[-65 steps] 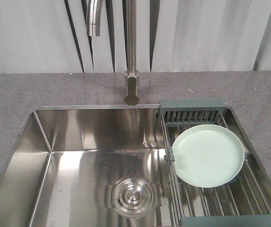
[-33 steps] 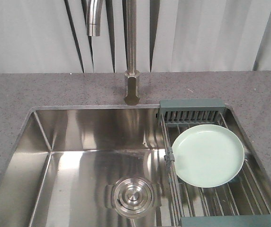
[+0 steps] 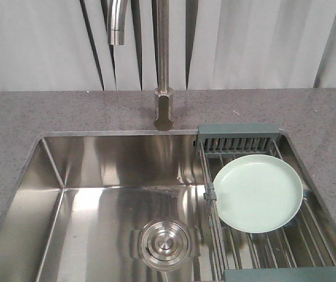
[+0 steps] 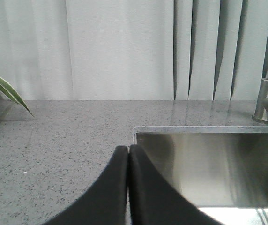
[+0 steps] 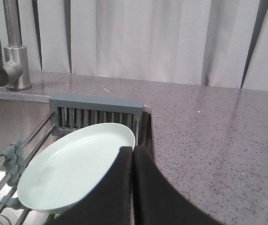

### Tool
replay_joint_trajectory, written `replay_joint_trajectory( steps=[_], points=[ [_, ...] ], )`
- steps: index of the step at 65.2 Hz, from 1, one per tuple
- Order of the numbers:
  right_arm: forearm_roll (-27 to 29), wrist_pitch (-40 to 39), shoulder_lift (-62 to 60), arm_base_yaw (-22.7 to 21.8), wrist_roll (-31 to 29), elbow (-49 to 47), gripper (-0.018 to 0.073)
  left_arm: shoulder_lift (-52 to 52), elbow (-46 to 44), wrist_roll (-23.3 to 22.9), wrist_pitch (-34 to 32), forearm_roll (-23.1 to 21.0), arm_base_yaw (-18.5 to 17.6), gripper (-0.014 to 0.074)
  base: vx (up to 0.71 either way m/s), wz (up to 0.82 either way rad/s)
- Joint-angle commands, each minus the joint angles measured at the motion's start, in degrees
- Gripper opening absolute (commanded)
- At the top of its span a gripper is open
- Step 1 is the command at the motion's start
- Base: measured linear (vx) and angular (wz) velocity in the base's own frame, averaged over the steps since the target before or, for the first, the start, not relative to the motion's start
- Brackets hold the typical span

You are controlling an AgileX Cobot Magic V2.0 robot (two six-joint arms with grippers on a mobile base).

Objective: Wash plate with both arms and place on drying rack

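Left jaws: the left gripper (image 4: pixel 128 154) has its two dark fingers pressed together with nothing between them; it is held level on the near side, well short of the sink's far-left corner.
Right jaws: the right gripper (image 5: pixel 132 157) is likewise closed flat and empty, sitting just near of the plate's right edge, above the seam where rack meets counter.
Sink: the steel sink (image 3: pixel 97 170) lies left of the rack, its drain (image 3: pixel 165 245) near the middle; no water runs from the faucet (image 3: pixel 163 70), as far as the front view shows.
Drying rack: the drying rack (image 3: pixel 262 241) spans the right end of the sink, with a grey slotted end piece at its far side.
Plate position: the plate (image 3: pixel 257 192) already lies on the rack bars, face up, close to that far end piece.
Plate look: pale mint green, round, shallow with a low raised rim, smooth and glossy; whether it is wet or soiled I cannot tell from these views.
Stage: this layout fits a plate waiting on the rack to be washed, and equally one washed and set back down to dry.
Doing it well: any grasp would need the fingers parted first and taken at the thin rim, since the glossy surface looks slippery and the plate rests only on wire bars.
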Motion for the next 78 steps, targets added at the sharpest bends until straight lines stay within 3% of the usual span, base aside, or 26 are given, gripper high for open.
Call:
replay_joint_trajectory(
  steps=[1,20,32,36,78],
  points=[
    [0.1,-4.6,-0.2,0.5,-0.3,0.1,-0.0004,-0.7,-1.5,-0.6,-4.4,-0.1,-0.4,-0.0006,0.0,0.0],
    [-0.5,-4.6,-0.2,0.5,0.4,0.1,-0.0004,-0.7,-1.5,-0.6,-4.4,-0.1,-0.4,-0.0006,0.0,0.0],
    [-14.2,-4.9,-0.2,0.5,14.0,0.1,-0.0004,-0.7,-1.5,-0.6,-4.4,-0.1,-0.4,-0.0006,0.0,0.0],
    [-16.2,-5.2,-0.2,0.5,16.8,0.1,-0.0004,-0.7,-1.5,-0.6,-4.4,-0.1,-0.4,-0.0006,0.0,0.0],
    [-15.9,-11.2,-0.2,2.4,16.3,0.1,-0.0004,-0.7,-1.5,-0.6,-4.4,-0.1,-0.4,-0.0006,0.0,0.0]
  ],
)
